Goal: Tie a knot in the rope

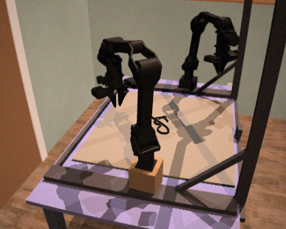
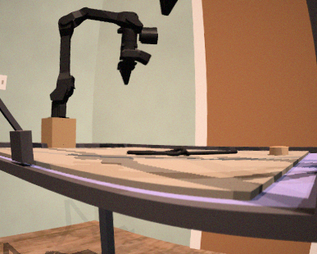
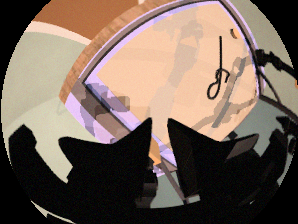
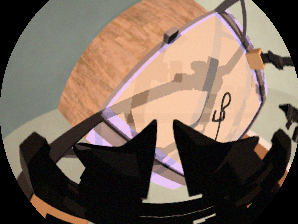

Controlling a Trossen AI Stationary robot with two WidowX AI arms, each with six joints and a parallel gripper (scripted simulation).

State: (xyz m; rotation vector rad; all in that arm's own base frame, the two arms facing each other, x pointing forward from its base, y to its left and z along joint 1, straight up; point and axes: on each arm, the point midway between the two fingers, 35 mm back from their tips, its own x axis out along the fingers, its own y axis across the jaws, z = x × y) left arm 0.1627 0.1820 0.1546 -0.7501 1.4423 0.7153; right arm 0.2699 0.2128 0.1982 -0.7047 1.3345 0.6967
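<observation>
The black rope [image 1: 162, 132] [image 2: 145, 152] [image 3: 220, 55] lies on the tan board [image 1: 205, 168] [image 2: 219, 186] [image 3: 125, 70]. It shows an open loop, a crossing, a short bent end and a long straight tail; whether it is knotted at the crossing I cannot tell. In the right wrist view the rope [image 4: 226, 96] has its tail partly behind a finger. My left gripper [image 1: 117, 106] [image 2: 126, 83] [image 3: 159, 121] is slightly open and empty, high above the board and off to one side of the rope. My right gripper [image 1: 219, 72] [image 4: 164, 123] is slightly open and empty, high and well away from the rope.
A small wooden piece [image 2: 278, 150] [image 3: 233, 33] stands on the board. The left arm stands on a wooden block [image 1: 145, 181] [image 2: 59, 133]. Dark frame rails [image 1: 83, 180] border the board, with a post [image 1: 264, 81] and a small dark bracket [image 2: 21, 147] [image 4: 171, 35].
</observation>
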